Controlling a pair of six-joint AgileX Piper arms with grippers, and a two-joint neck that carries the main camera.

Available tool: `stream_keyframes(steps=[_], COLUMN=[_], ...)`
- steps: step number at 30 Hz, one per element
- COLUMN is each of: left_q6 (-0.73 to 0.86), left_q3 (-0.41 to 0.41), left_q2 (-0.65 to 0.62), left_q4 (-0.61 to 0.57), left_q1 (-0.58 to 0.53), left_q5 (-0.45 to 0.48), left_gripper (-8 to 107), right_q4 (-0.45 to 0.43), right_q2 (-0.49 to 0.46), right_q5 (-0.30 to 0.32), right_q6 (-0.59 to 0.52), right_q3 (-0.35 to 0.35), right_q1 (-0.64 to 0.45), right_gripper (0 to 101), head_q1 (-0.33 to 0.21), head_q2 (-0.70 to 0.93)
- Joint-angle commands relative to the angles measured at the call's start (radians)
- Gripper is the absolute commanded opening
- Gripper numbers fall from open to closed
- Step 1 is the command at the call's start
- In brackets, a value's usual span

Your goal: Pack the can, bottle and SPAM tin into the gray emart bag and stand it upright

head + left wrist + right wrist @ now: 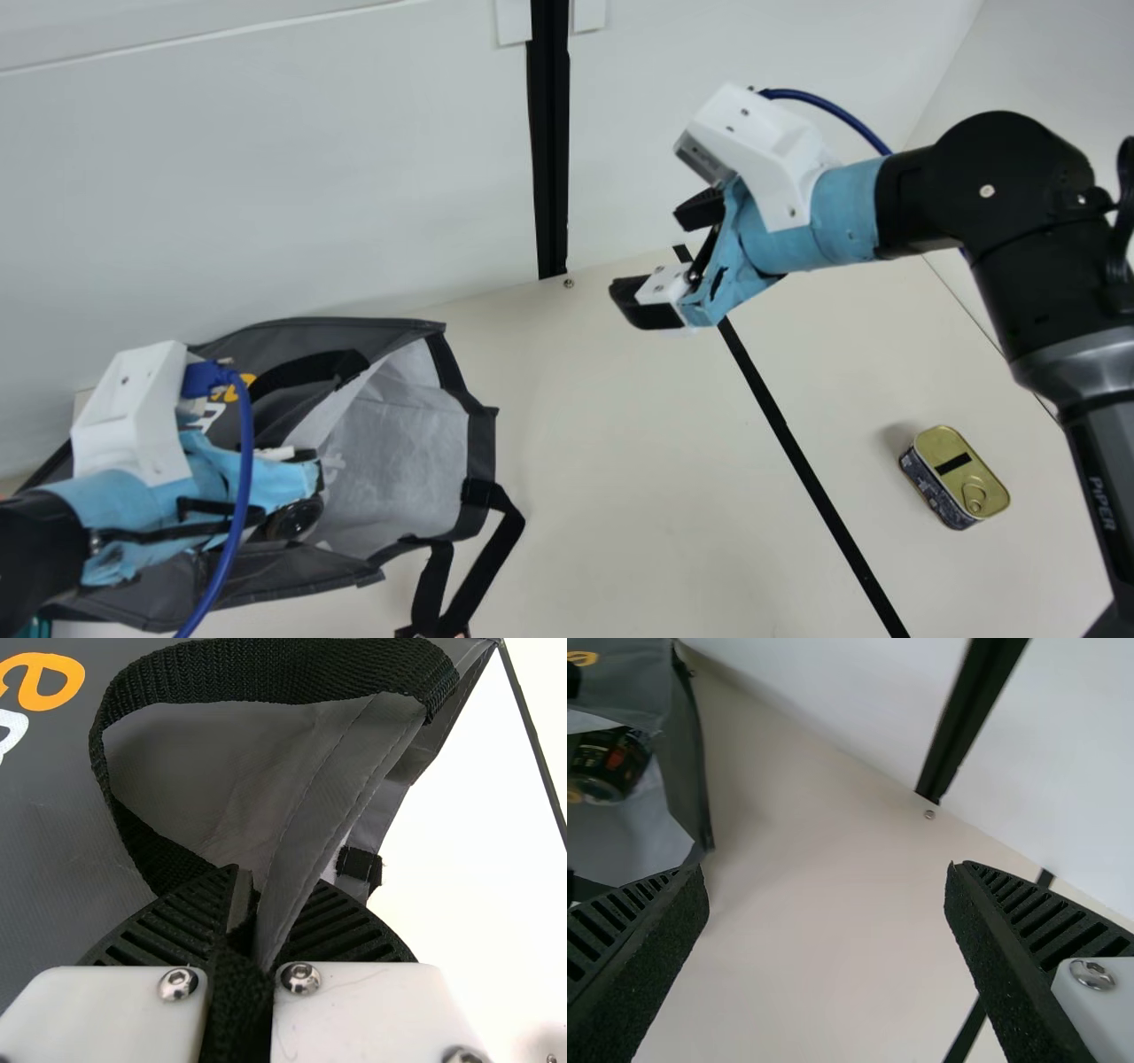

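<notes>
"Left gripper [306, 468]: what does it have?"

"Nearly closed fingers, pinching the gray bag's [399, 443] edge and black strap [283, 669]."

"How does the bag lie?"

"On its side, at the main view's left, mouth toward the middle. Inside is a dark cylinder [607, 766]."

"And farther out?"

"Right gripper [661, 257], wide open, holding nothing. Beyond the black line [788, 439], a gold-topped tin [948, 447] sits on the cream table [602, 487]."

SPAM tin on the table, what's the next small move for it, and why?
I'd probably bring the right gripper toward the tin: it's open and holding nothing, the tin lies outside the gray bag, and the left gripper is pinching that bag's edge.
</notes>
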Motion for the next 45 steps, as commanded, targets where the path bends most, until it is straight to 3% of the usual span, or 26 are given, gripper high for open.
stream_keyframes(steps=[1,21,36,45], left_q6=[0.0,0.0,0.0,0.0], left_q3=[0.0,0.0,0.0,0.0], left_q2=[0.0,0.0,0.0,0.0], left_q4=[0.0,0.0,0.0,0.0], left_q1=[0.0,0.0,0.0,0.0], left_q5=[0.0,0.0,0.0,0.0], left_gripper=[-8,-8,-8,-8], right_q4=[-0.021,-0.229,-0.418,-0.486], right_q2=[-0.006,-0.087,-0.153,-0.189], right_q5=[-0.002,-0.01,-0.011,-0.002], right_q6=[0.014,0.124,0.262,0.306], right_q3=[-0.002,-0.009,0.014,0.048], right_q1=[-0.011,-0.128,-0.17,-0.218], right_gripper=[95,95,95,95], head_q1=[-0.024,-0.024,-0.024,-0.024], head_q2=[-0.001,-0.001,-0.001,-0.001])
